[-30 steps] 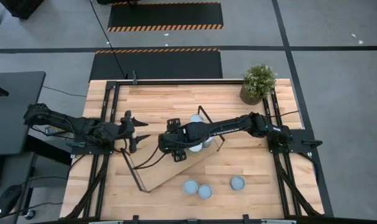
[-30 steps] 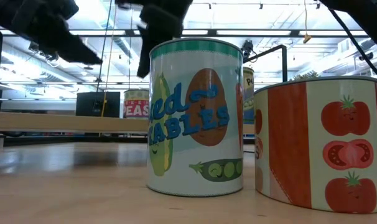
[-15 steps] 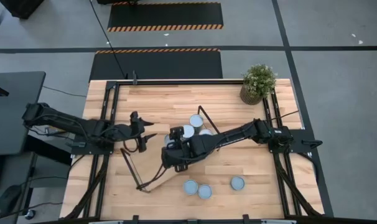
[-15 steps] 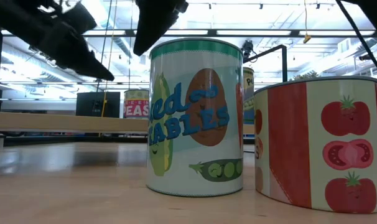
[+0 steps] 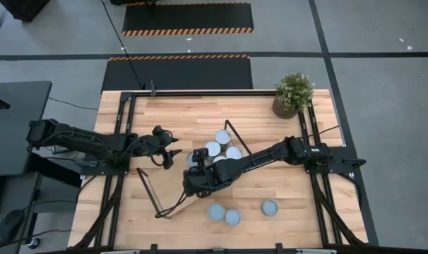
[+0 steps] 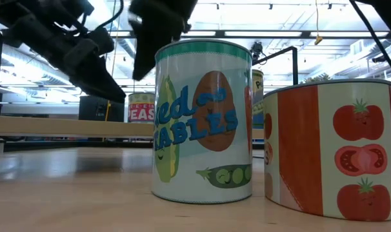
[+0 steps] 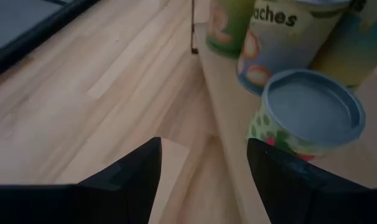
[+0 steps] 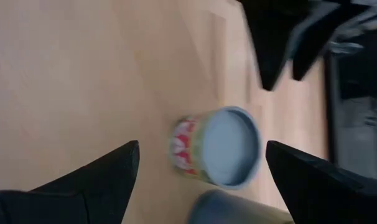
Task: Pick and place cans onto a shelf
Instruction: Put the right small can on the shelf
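Light wood covers the table (image 5: 193, 113), and on it the shelf (image 5: 177, 203), a pale board with black wire loops at its ends, is laid slantwise from the centre toward 7 o'clock. Five cans (image 5: 212, 148) are clustered on the shelf's upper end, just at the centre of the table. Three more cans (image 5: 216, 212) are found at 6 o'clock near the front edge: two touching each other, and one (image 5: 269, 207) set apart toward 5 o'clock. A potted plant (image 5: 292, 94) is placed at 2 o'clock in the far corner.

The left gripper (image 5: 170, 153) is reached in from 9 o'clock and is held just beside the can cluster; its fingers (image 7: 129, 177) are spread, nothing is gripped, and a green-dotted can with a grey-blue lid (image 7: 305, 115) is seen close ahead on the shelf. The right gripper (image 5: 198, 169) is stretched across from 3 o'clock and is held over the shelf just at 7 o'clock of the cluster; its fingers (image 8: 98, 174) are wide apart and empty, with a red-and-white can (image 8: 216, 148) seen below between them.

In the low view, a vegetables can (image 6: 203, 121) and a tomato can (image 6: 334, 149) are shown standing upright side by side on the table.
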